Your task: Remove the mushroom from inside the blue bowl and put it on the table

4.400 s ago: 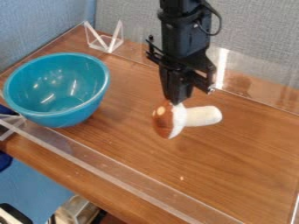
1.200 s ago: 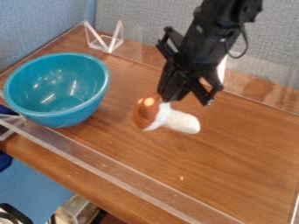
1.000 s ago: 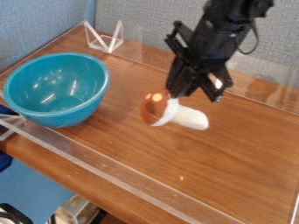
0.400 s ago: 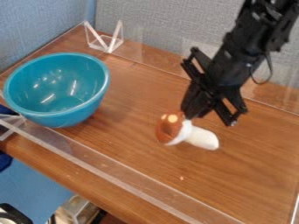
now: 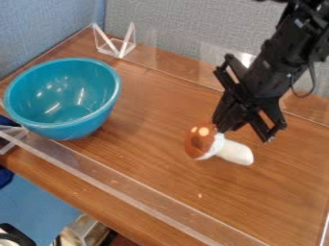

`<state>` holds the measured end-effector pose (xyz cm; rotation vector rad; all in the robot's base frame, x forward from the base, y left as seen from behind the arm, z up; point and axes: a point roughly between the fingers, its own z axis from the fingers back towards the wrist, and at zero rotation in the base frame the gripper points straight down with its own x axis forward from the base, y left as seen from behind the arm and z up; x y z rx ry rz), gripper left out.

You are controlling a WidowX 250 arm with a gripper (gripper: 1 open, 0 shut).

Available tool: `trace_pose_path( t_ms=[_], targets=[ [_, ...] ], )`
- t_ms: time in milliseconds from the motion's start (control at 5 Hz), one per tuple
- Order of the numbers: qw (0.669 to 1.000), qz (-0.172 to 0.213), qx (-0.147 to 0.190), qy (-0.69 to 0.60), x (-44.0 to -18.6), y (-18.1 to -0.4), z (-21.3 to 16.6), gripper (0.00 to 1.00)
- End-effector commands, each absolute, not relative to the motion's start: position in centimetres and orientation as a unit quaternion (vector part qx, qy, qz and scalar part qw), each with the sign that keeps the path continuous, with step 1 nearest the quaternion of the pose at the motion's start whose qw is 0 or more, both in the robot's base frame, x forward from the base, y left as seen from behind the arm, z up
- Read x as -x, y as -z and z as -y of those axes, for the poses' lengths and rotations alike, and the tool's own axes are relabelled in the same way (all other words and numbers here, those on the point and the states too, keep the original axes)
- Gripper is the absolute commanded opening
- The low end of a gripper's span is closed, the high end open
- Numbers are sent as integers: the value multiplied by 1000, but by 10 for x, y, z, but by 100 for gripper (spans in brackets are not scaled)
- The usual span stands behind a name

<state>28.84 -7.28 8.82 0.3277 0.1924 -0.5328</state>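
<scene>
Wood-grain table (image 5: 135,165) lies right under the mushroom (image 5: 210,146), well apart from the empty blue bowl (image 5: 62,96), and the gripper (image 5: 232,131) pinches the edge of its brown-and-white cap, so removal looks done, with only release left.
</scene>
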Motion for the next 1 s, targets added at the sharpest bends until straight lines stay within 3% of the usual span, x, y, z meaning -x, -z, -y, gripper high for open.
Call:
trace_pose_path(
  t_ms=[0, 400, 600, 800],
  targets=[
    [949, -72, -151, 268, -298, -84, 66, 0],
    [961, -73, -136, 231, -305, -58, 63, 0],
    [961, -73, -133, 233, -304, -42, 61, 100],
    [961, -71, -131, 234, -302, -30, 60, 100]
  ],
)
